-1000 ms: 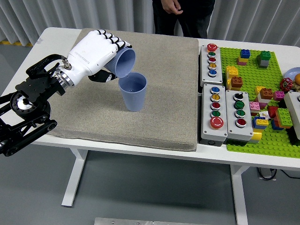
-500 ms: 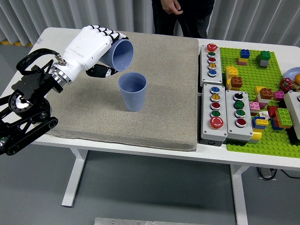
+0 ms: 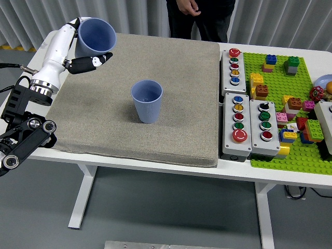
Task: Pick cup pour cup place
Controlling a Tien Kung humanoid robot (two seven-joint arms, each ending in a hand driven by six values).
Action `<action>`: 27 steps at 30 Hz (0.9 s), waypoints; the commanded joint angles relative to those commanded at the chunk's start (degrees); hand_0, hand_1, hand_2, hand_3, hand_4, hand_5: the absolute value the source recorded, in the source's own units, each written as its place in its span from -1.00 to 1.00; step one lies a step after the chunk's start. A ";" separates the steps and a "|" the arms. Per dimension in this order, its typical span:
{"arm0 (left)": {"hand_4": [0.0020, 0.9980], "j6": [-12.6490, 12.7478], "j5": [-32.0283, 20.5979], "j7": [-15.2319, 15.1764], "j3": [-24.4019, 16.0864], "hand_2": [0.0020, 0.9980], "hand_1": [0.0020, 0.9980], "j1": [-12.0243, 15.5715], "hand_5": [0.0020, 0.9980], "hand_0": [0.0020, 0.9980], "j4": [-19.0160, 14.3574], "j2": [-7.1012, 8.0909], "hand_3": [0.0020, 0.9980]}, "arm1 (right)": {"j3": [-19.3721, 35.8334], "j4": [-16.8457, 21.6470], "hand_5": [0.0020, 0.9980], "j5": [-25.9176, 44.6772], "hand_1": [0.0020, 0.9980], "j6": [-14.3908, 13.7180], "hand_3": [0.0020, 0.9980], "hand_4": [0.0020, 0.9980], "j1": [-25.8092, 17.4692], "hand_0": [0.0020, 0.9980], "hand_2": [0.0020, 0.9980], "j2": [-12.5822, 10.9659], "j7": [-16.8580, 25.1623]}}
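- At the lower left of the frame the black left arm [image 3: 23,132] is seen entering from the picture's edge, beyond the near edge of the white table [image 3: 155,168].
- A grey mat [image 3: 171,129] is spread over the left and middle of the table.
- A blue ribbed cup [image 3: 147,101] is stood upright near the centre of the mat, mouth up, touched by nothing.
- Right of the mat, grey button boxes [image 3: 248,127] are set side by side, and a green baseplate [image 3: 275,155] with coloured bricks is laid at the right of the frame.
- In the upper left of the frame a second blue cup [image 3: 96,36] is gripped by the white left hand [image 3: 70,49]; the fingers are wrapped around its wall and the thumb [image 3: 91,63] is seen below it.
- The held cup is raised above the mat's far left corner, mouth tilted toward the camera, well apart from the standing cup.
- At the top centre a person in dark clothes [image 3: 199,18] is stood at the far side, hand [image 3: 188,7] held at the body.
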 joint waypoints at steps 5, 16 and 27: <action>0.37 0.44 -11.92 -1.64 -3.64 0.10 0.05 2.58 -0.72 0.11 1.69 -2.11 0.13 | 0.24 0.00 -0.41 -0.52 0.38 0.01 0.40 -0.34 -0.10 0.44 0.47 0.04 -0.12; 0.37 4.07 -21.00 -3.40 -4.28 0.12 0.06 5.23 -0.72 0.12 4.16 -4.72 0.13 | 0.66 0.00 -0.41 -1.60 0.38 0.01 0.40 -0.34 -0.68 0.44 0.48 0.21 -0.39; 0.36 6.83 -14.99 -5.81 -1.26 0.12 0.07 7.10 -0.72 0.13 9.25 -8.37 0.12 | 0.83 0.00 -0.41 -2.25 0.37 0.06 0.40 -0.35 -0.77 0.44 0.47 0.37 -0.54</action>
